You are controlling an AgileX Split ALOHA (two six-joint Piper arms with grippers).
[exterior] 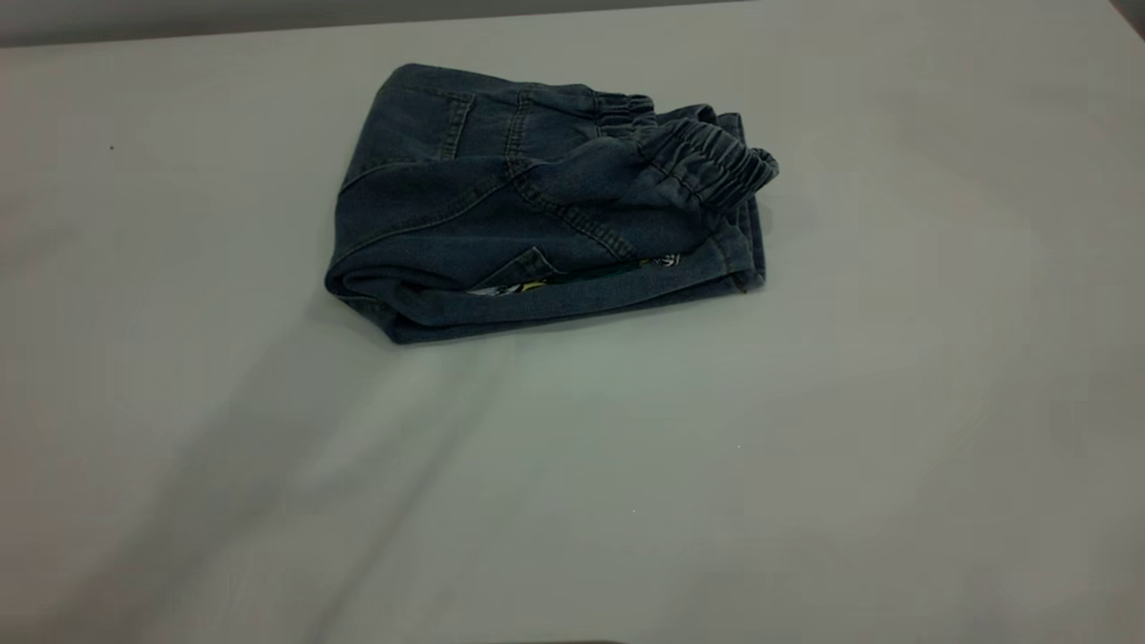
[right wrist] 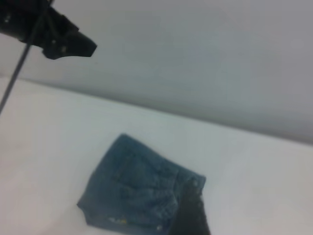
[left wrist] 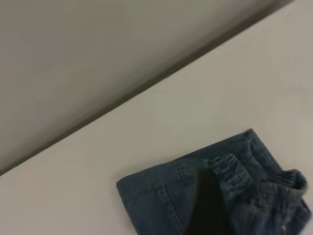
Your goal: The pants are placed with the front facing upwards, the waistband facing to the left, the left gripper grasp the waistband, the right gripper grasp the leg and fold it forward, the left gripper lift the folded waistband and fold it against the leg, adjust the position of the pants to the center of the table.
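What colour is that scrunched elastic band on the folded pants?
Dark blue denim, like the rest of the pants. The waistband shows best in the exterior view.

Exterior camera looked down at slant across table (exterior: 805, 465), folded pants (exterior: 537, 215) sitting toward far edge. Left wrist camera hung high, angled over table's far edge, pants (left wrist: 215, 196) low in view (dark finger (left wrist: 208, 205) across them). Right wrist camera also high and well back, pants (right wrist: 139, 188) small. All three views shared pants and surrounding tabletop.
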